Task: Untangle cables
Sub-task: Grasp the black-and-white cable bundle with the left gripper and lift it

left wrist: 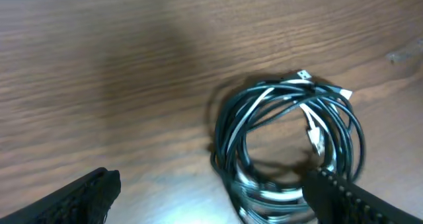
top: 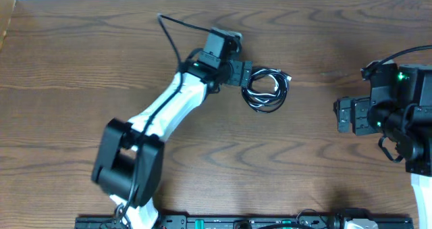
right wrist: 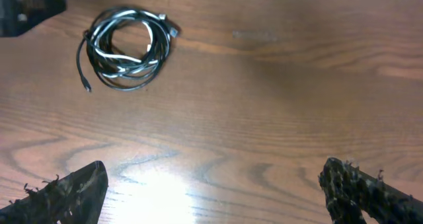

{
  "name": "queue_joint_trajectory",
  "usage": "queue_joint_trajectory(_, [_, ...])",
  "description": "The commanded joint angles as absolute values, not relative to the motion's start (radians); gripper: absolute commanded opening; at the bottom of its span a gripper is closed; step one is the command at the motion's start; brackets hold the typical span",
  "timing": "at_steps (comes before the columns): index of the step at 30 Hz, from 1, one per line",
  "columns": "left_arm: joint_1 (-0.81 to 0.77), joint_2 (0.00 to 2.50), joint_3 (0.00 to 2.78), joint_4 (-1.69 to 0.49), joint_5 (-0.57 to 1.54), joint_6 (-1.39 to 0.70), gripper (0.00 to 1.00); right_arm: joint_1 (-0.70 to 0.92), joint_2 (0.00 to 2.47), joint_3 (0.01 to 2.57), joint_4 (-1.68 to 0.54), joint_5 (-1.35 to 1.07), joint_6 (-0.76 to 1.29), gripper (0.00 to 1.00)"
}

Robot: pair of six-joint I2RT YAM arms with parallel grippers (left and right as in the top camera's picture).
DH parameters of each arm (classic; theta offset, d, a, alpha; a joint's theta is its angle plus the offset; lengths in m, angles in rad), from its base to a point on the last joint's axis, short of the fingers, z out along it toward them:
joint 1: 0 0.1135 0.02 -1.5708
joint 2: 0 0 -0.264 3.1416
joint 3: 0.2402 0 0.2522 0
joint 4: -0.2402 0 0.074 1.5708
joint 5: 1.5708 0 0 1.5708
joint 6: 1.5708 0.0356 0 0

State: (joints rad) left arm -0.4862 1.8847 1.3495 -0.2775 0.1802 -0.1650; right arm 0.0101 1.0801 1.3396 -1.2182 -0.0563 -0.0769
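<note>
The left gripper [top: 244, 75] stands released, its two black fingers [left wrist: 82, 199] spread wide with nothing showing between them but bare brown wood-grain table [left wrist: 132, 65] and part of the cables. Just ahead of its fingertips, off toward its right-hand finger, lies the tangle of cables [left wrist: 291, 141]: a small round coil of thin black cords with one white cord wound through the loops. In the left wrist view the tip of that right-hand finger overlaps the near edge of the coil. Whether it touches the cords I cannot tell, as the picture is soft there. The other finger sits well apart from the coil, on the opposite side of the view. Two small pale plug ends poke out at the far rim of the coil, away from the hand.

From overhead, the coil [top: 266, 88] rests flat on the table, just beside the left gripper's tip.

The right gripper [top: 339, 114] is also released, its worn black fingers [right wrist: 69, 189] wide apart over bare wood and grasping nothing. From this hand, the coil [right wrist: 125, 49] lies far ahead and off to its left, well apart. One loose black cord end trails out from the coil's left side.
</note>
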Motion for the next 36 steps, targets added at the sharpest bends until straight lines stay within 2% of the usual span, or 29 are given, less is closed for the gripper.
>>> queue_joint_trajectory(1, [-0.511,1.928,1.373,-0.24,0.17,-0.184,0.93,0.007,1.079,1.32,-1.215,-0.063,-0.049,0.99])
queue_joint_trajectory(16, [-0.542,2.028,1.373,-0.217,0.11,-0.206,0.88,0.007,1.077,1.319,-1.23,-0.089,-0.045,0.99])
queue_joint_trajectory(22, [-0.543,2.029,1.373,-0.223,0.096,-0.2,0.82,0.007,1.077,1.319,-1.23,-0.089,-0.045,0.99])
queue_joint_trajectory(27, [-0.55,2.038,1.373,-0.222,0.096,-0.2,0.72,0.007,1.077,1.319,-1.231,-0.089,-0.041,0.99])
queue_joint_trajectory(36, [-0.578,2.082,1.373,-0.222,0.096,-0.2,0.72,0.007,1.077,1.319,-1.24,-0.089,-0.038,0.99])
